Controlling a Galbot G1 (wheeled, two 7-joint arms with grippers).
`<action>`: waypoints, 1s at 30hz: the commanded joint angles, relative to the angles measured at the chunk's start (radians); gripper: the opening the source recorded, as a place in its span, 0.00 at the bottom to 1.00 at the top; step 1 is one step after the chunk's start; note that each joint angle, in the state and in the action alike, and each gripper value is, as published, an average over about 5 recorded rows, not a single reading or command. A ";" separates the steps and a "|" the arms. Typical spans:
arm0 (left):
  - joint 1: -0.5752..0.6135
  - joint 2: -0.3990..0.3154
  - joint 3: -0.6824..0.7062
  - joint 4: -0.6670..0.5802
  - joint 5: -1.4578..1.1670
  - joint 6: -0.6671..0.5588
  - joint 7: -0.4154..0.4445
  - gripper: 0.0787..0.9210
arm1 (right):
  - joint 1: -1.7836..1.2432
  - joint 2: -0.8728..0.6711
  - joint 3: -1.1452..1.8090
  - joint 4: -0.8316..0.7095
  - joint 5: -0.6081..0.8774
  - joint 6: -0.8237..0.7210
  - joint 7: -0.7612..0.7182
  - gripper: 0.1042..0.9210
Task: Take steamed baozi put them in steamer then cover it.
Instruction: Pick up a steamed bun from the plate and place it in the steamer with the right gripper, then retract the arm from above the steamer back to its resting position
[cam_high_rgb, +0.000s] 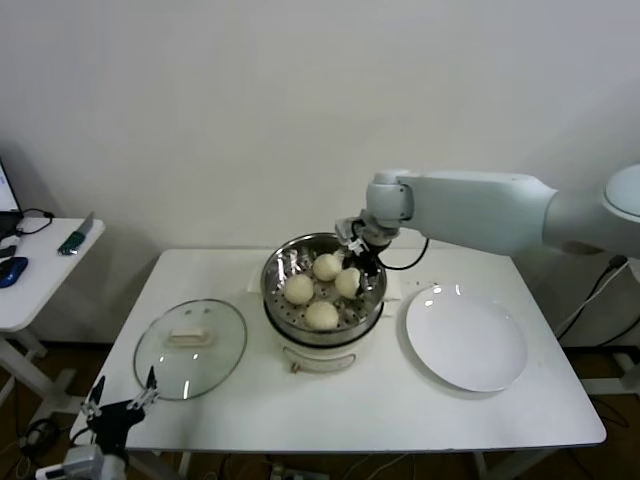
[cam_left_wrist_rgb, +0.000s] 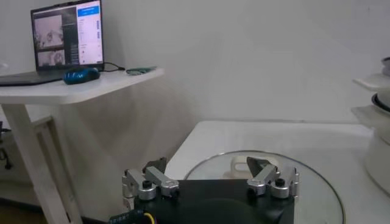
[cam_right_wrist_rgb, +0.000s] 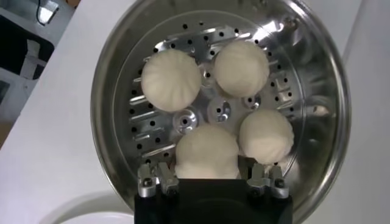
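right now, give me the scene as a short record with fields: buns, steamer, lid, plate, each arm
buns: four baozi in the steamer
lid: cover flat on the table, left of the steamer
plate: white plate right of the steamer, nothing on it
right gripper: over the steamer, jaws shut on one baozi
left gripper: at the table's near left edge by the cover, jaws open

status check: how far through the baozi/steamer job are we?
Done: three baozi sit loose in the steamer, and the white plate holds none. In hand: the right gripper is shut on the fourth baozi, low inside the basket, not yet released. Left: release it, then fit the cover, which lies on the table by the open left gripper.
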 joint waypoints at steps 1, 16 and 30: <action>-0.003 0.008 0.000 0.003 -0.001 0.001 0.000 0.88 | -0.054 0.033 -0.005 -0.042 -0.033 -0.002 0.002 0.69; -0.004 0.010 0.004 -0.015 -0.056 0.048 -0.011 0.88 | -0.030 0.032 0.019 -0.050 0.002 0.017 -0.019 0.87; -0.011 0.049 0.014 -0.045 -0.091 0.101 -0.025 0.88 | 0.015 -0.303 0.315 0.173 0.372 -0.062 0.204 0.88</action>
